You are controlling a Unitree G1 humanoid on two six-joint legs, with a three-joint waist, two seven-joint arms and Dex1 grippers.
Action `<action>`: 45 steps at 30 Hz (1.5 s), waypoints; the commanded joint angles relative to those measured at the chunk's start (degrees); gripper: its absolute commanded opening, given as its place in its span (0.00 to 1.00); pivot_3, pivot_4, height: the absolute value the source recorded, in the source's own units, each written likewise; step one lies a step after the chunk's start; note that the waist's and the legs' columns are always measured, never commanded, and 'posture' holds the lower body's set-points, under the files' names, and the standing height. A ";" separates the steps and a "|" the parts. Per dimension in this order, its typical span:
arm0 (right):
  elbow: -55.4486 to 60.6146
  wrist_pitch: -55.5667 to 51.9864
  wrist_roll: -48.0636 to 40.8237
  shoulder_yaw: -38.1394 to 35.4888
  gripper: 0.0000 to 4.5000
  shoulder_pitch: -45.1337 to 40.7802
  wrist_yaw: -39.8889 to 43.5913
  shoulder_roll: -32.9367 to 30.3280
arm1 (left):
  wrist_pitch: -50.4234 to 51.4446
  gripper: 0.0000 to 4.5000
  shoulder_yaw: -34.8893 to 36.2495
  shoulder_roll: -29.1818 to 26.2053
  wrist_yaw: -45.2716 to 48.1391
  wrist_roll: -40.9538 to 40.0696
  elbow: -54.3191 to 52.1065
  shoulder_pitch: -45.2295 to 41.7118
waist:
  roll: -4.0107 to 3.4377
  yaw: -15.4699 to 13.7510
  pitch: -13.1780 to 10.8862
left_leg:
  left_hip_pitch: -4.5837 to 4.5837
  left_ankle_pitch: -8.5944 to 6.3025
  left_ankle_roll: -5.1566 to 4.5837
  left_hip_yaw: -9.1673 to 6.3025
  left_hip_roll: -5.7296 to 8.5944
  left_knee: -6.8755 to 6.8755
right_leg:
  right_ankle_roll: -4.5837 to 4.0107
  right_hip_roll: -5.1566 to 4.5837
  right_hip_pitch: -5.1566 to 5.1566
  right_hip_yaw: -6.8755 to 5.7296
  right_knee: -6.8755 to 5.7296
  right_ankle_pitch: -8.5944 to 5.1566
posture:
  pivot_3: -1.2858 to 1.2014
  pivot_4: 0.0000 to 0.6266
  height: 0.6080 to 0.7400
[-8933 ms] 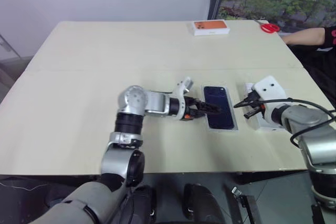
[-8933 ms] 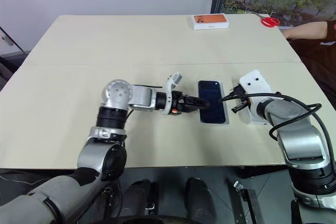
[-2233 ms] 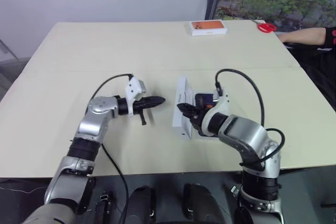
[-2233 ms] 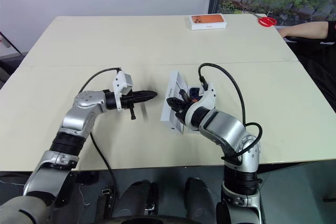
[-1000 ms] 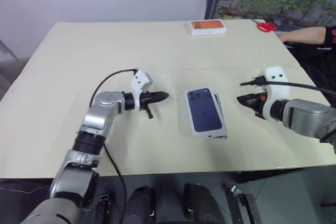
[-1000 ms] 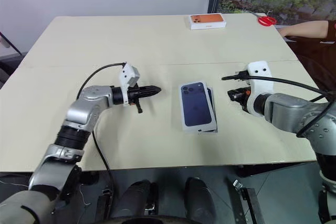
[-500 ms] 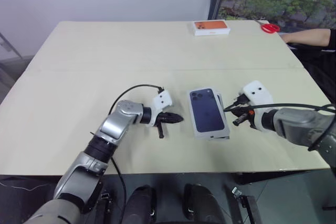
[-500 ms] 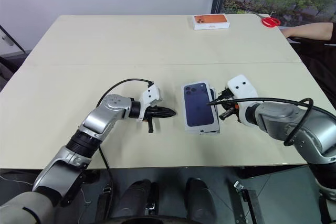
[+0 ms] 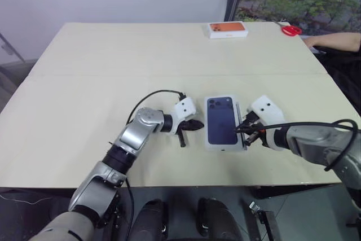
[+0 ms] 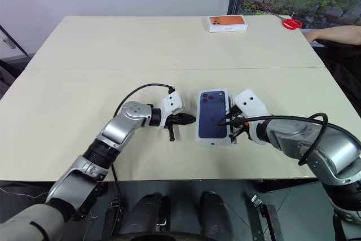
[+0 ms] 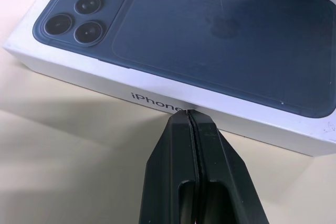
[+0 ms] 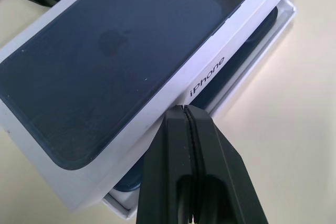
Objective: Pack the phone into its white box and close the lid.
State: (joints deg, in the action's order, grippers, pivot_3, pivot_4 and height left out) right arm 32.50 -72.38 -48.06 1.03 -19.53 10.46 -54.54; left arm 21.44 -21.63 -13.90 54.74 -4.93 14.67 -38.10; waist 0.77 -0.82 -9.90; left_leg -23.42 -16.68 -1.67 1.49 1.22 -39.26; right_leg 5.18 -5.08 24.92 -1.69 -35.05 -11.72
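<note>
Near the front middle of the pale table (image 9: 84, 83), the lid (image 9: 221, 121) is being seen lying printed side up over the white box (image 12: 262, 45), with the dark blue phone picture facing the camera. It is not being seated squarely: in the right wrist view it is lying askew across the box, and a strip of the phone (image 12: 239, 59) is being left uncovered along the box's right-hand long side, inside the white rim.

The left gripper (image 9: 198, 124) is being held level at the lid's left long side, its two black fingers pressed together with nothing between them; in the left wrist view the tips (image 11: 190, 119) are being shown right against the lid's white side wall, just under the printed lettering.

The right gripper (image 9: 243, 130) is being held at the opposite long side, fingers likewise pressed tight together and empty, the tips (image 12: 184, 111) being shown at the lid's lower edge where it overhangs the box.

Far back on the table, an orange-topped box (image 9: 226, 29) and red scissors (image 9: 291, 30) are being seen well apart from the work, and a person's arm (image 9: 333, 40) is resting at the far right edge.
</note>
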 commanded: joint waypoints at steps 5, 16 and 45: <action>2.86 -1.03 1.84 -3.19 0.01 0.07 2.38 0.84 | -2.41 0.00 1.03 3.16 -0.99 -0.73 -0.51 -1.89 | 0.00 -0.02 0.00 | 0.00 0.00 0.00 0.00 0.01 0.00 | 0.01 0.00 0.00 -0.01 0.00 0.00 | 0.52 0.24 1.00; 3.10 -2.37 4.27 -4.79 0.01 0.86 3.94 2.25 | -2.54 0.00 1.79 4.73 -0.95 -1.23 -0.57 -2.87 | 0.00 0.00 0.00 | 0.00 0.00 0.00 0.00 0.01 0.00 | 0.01 0.06 0.00 -0.05 -0.01 0.01 | 0.52 0.24 1.00; 5.20 -0.12 9.73 -13.05 0.01 5.14 11.87 -2.52 | 2.03 0.00 10.13 4.00 -0.69 -7.81 -0.28 -6.06 | 0.00 -0.06 0.00 | 0.00 0.00 0.00 0.00 0.04 -0.02 | 0.02 0.09 -0.01 -0.08 -0.02 0.01 | 0.52 0.24 1.00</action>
State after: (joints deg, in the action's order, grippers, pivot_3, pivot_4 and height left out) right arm 35.04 -74.10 -38.49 -9.87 -14.94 20.64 -55.96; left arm 23.28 -13.01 -10.54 54.57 -11.00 15.62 -42.36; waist 0.78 -0.88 -9.90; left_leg -23.42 -16.68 -1.67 1.49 1.26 -39.28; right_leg 5.21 -4.98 24.90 -1.78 -35.07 -11.71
